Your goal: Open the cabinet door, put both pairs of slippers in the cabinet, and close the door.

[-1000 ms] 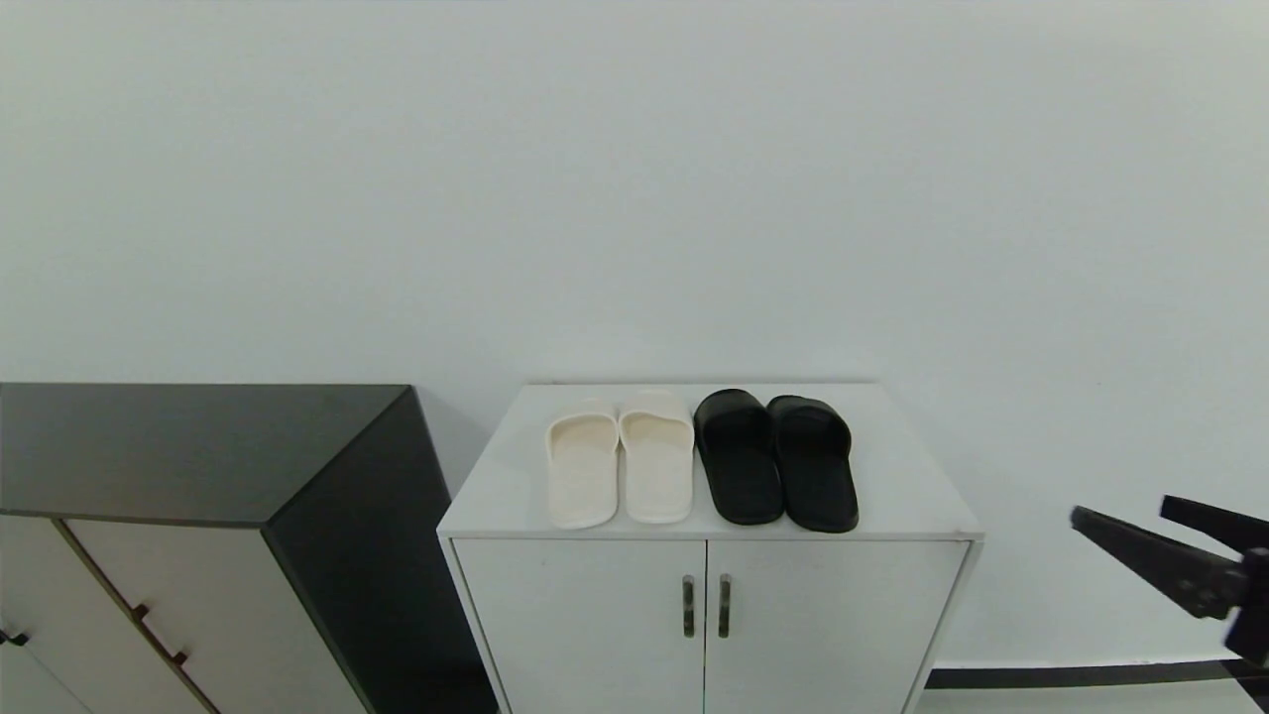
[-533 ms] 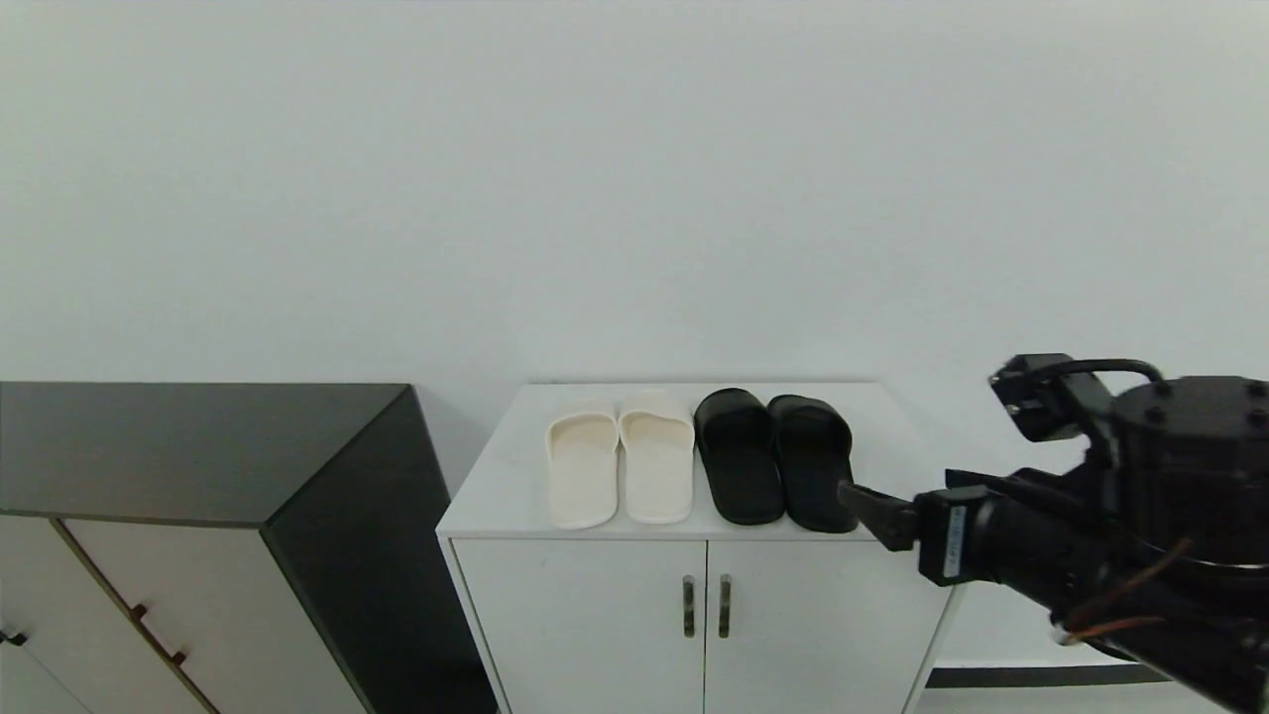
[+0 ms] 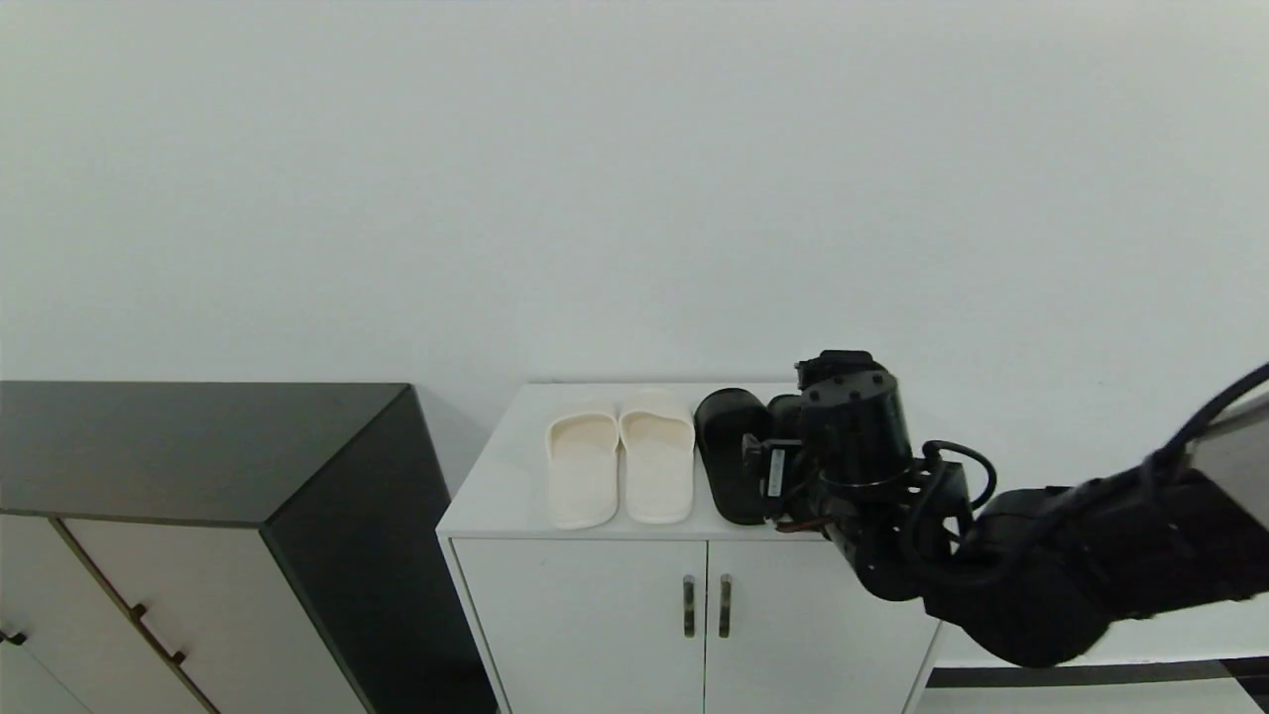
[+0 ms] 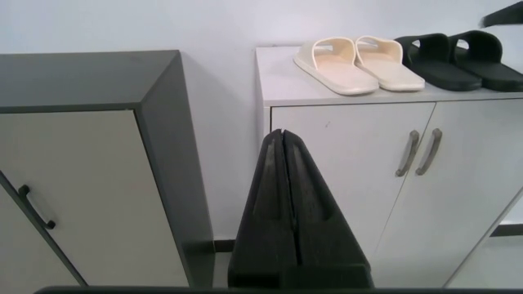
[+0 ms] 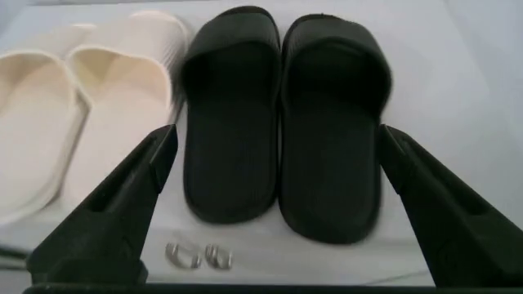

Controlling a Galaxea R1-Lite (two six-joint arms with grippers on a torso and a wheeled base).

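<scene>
Head view: white cabinet (image 3: 496,501), both doors shut, handles (image 3: 705,605) side by side; cream slippers (image 3: 621,464) and black slippers (image 3: 727,451) in a row on its top; right gripper (image 3: 758,476) over the black pair, seemingly just above it.
Left wrist view: left gripper (image 4: 282,139), fingers pressed together, holding nothing, low before the cabinet.
Right wrist view: right gripper's fingers wide apart, flanking the black pair.

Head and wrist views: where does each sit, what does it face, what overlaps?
Head: on the head, facing forward-down at the white cabinet; right arm shows.
Left wrist: low, facing the cabinet doors; left fingers shut.
Right wrist: above the cabinet top, looking down at black slippers; right fingers open, framing them.
Shared: all see the cream slippers.
</scene>
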